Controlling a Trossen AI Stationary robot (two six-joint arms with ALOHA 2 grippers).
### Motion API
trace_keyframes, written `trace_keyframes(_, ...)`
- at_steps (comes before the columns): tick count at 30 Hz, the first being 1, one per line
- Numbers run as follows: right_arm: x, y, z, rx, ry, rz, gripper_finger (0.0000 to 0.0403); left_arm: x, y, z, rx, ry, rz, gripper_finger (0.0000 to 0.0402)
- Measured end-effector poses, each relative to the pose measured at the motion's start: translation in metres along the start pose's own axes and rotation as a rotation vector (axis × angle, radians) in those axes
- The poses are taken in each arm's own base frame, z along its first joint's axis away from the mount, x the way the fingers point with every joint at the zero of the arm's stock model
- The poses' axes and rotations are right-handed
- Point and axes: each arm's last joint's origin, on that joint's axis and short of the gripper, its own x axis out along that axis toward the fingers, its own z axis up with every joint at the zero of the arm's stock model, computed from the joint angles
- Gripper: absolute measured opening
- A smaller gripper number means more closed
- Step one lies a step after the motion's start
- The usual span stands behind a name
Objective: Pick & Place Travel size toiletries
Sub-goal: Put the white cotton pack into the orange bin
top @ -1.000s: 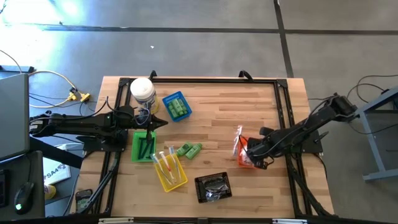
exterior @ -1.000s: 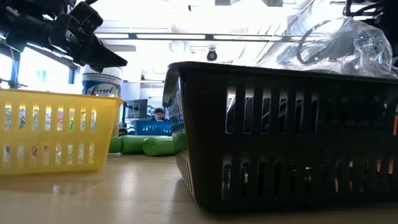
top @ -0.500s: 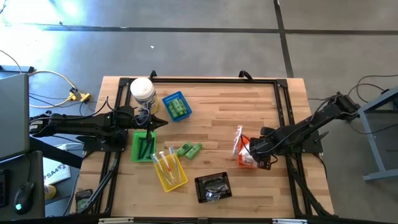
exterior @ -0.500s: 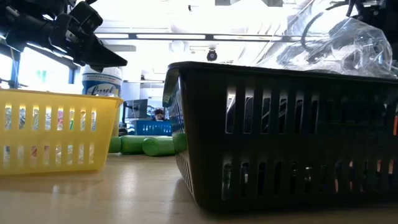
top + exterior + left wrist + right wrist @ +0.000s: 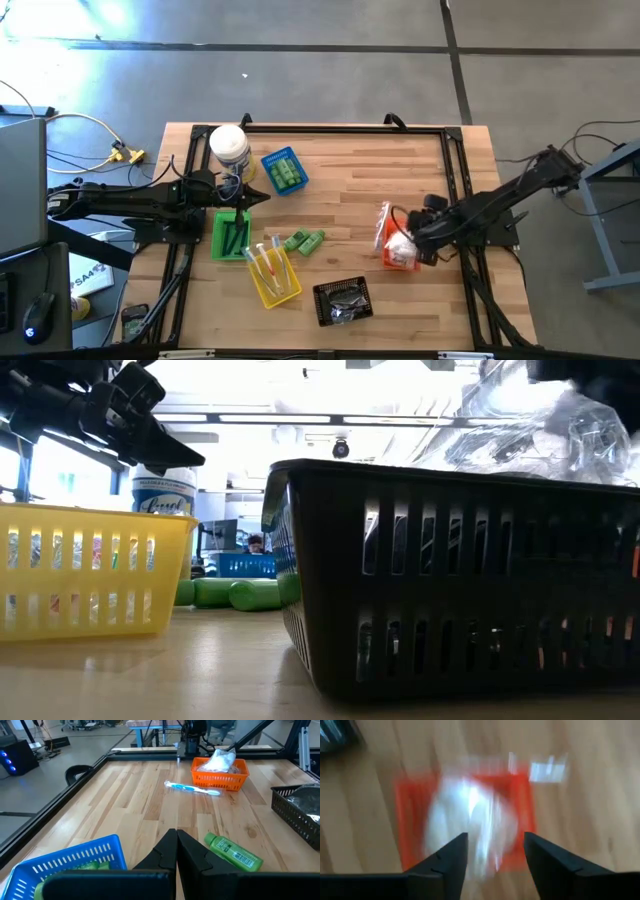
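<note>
Right tool (image 5: 495, 851) spread wide, empty, over white puffy packets (image 5: 470, 825) inside orange slotted plastic basket (image 5: 400, 258). Left tool (image 5: 176, 851) clenched, empty, above wooden counter (image 5: 360, 180) beside blue plastic basket (image 5: 70, 862).

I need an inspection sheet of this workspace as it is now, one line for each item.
Surface: wooden table, black frame around it.
Job's things: white packets in the orange basket; green bottles loose on the wood; a toothbrush beside the orange basket; more items in the blue basket, green basket, yellow basket and black basket.
Clutter: big white jar.
Grippers: left gripper shut, empty, over the wood beside the blue basket; right gripper open above the orange basket.
Cables: yellow-plugged cable on the floor.
Surroundings: grey floor; a person far behind, low view.
</note>
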Motion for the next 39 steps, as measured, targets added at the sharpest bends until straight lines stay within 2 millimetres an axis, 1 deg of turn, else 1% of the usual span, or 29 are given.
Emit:
trace_keyframes(2,-0.010,0.001,0.003,0.019,-0.166,0.016,0.0159,0.000,0.000,0.000,0.000,0.000,0.000,0.0000)
trace_keyframes(5,-0.019,0.000,-0.001,0.048,-0.345,0.032,0.0099,0.000,0.000,0.000,0.000,0.000,0.000,0.0000)
trace_keyframes(6,-0.018,-0.001,-0.004,0.050,-0.361,0.040,0.0073,0.000,0.000,0.000,0.000,0.001,0.000,0.0000)
trace_keyframes(8,-0.009,-0.003,-0.013,0.050,-0.315,0.052,0.0023,0.000,0.000,0.000,0.000,0.001,0.000,0.0000)
trace_keyframes(9,-0.004,-0.004,-0.016,0.053,-0.291,0.050,0.0014,0.000,0.000,0.000,0.000,0.002,0.000,0.0000)
trace_keyframes(11,0.005,-0.004,-0.019,0.068,-0.281,0.038,0.0007,0.000,0.000,0.000,0.000,0.002,-0.001,0.0000)
trace_keyframes(16,0.016,0.005,-0.014,0.059,-0.328,0.115,0.0002,0.000,0.000,0.000,0.000,0.001,-0.001,0.0000)
trace_keyframes(22,0.040,0.009,-0.023,0.051,-0.212,0.120,0.0002,0.000,0.000,0.001,0.000,-0.005,-0.001,0.0000)
trace_keyframes(26,0.050,0.013,-0.025,0.042,-0.151,0.118,0.0002,0.000,0.000,0.001,0.000,-0.006,-0.006,0.0000)
trace_keyframes(34,0.062,0.020,-0.027,0.017,-0.043,0.155,0.0002,0.000,0.000,0.002,-0.003,-0.022,-0.004,0.0000)
trace_keyframes(36,0.062,0.020,-0.027,0.010,-0.047,0.148,0.0002,0.000,0.000,0.003,-0.003,-0.030,-0.004,0.0000)
trace_keyframes(39,0.059,0.019,-0.025,0.012,-0.096,0.139,0.0002,0.000,0.000,0.003,-0.010,-0.029,-0.004,0.0000)
